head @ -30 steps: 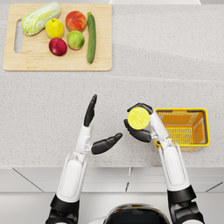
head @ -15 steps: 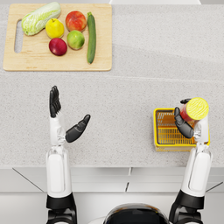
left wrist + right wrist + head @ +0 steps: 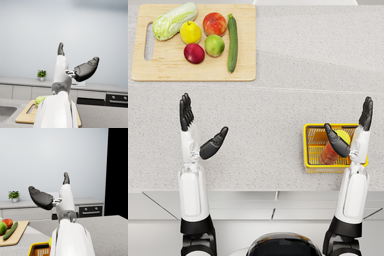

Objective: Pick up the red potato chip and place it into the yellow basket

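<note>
The red potato chip can (image 3: 329, 154) with its yellow lid lies inside the yellow basket (image 3: 306, 150) at the counter's front right. My right hand (image 3: 359, 135) hovers over the basket, fingers pointing up and thumb spread, holding nothing. In the right wrist view that hand (image 3: 63, 193) is raised and empty above the basket's rim (image 3: 33, 249), and a bit of the can's yellow lid (image 3: 50, 241) shows beside the forearm. My left hand (image 3: 193, 135) stands open over the bare counter at the front left, far from the basket; the left wrist view shows this hand (image 3: 67, 67) empty.
A wooden cutting board (image 3: 143, 65) at the back left carries a cabbage (image 3: 174, 20), a lemon (image 3: 190, 32), a tomato (image 3: 214, 23), a green apple (image 3: 214, 45), a red apple (image 3: 194, 53) and a cucumber (image 3: 232, 42). Grey counter stretches between board and basket.
My right hand has let go of the chip can, which now lies in the basket, and its fingers have spread open. The left arm has barely moved.
</note>
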